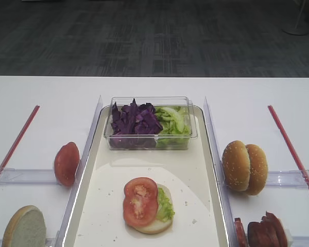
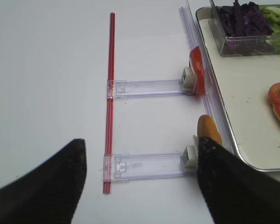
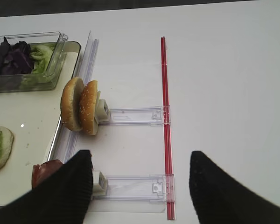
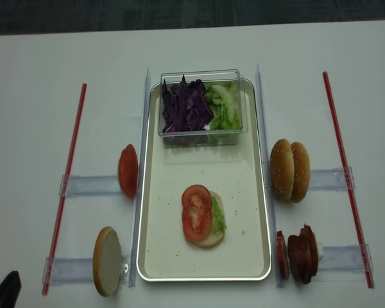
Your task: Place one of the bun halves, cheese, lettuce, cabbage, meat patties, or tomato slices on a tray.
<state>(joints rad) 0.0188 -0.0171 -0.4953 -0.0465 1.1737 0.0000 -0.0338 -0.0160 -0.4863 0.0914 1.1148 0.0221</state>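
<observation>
Tomato slices (image 4: pixel 197 215) sit stacked on lettuce and bun mid-tray (image 4: pixel 155 256) — a careless placement could topple them. Left tool (image 2: pixel 140 186) and right tool (image 3: pixel 140 186) hang released, grasping nothing, above the desk.

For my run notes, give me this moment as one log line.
left hand: open, empty | right hand: open, empty | tray: bun half, lettuce, two tomato slices stacked | meat patties: racked right
</observation>
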